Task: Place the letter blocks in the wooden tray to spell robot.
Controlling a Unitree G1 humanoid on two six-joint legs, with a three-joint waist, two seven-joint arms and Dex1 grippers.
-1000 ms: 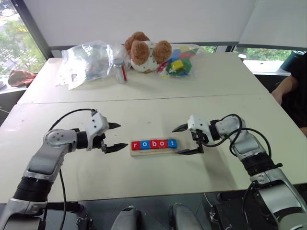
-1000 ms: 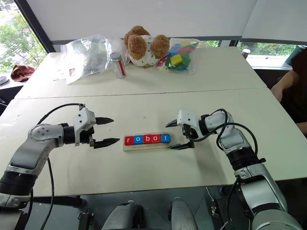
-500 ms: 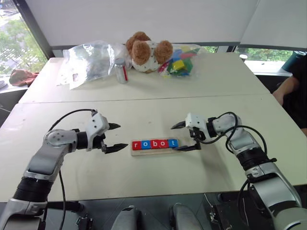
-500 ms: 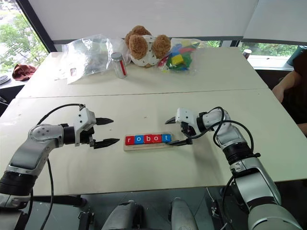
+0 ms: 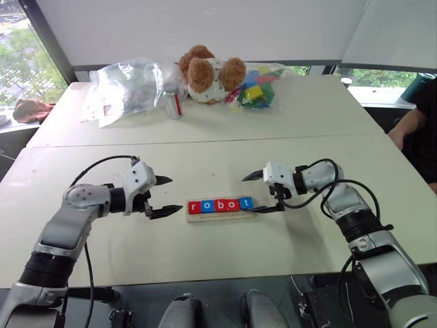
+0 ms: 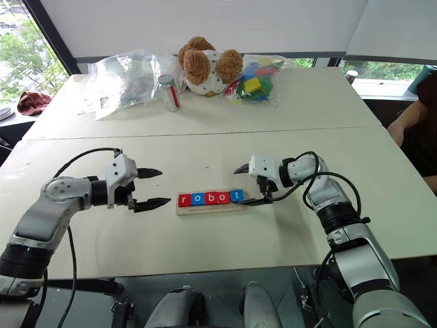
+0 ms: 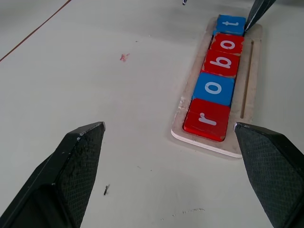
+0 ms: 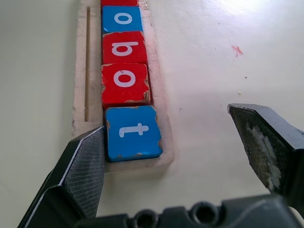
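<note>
Both spread wide and empty: left end effector (image 5: 159,196) just off the "r" end of the wooden tray (image 5: 220,214), right end effector (image 5: 261,192) at the "t" end, one finger (image 8: 80,171) against the blue "t" tile. Between them, letter blocks (image 5: 220,205) seated in the tray, reading "robot". Well beyond on the table (image 5: 205,157), teddy bear (image 5: 208,72), plastic bags (image 5: 126,85) and toy bricks (image 5: 254,92).

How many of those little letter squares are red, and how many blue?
3 red, 2 blue, all in a row in the wooden tray: red r, blue o, red b, red o, blue t. None looks hidden.
</note>
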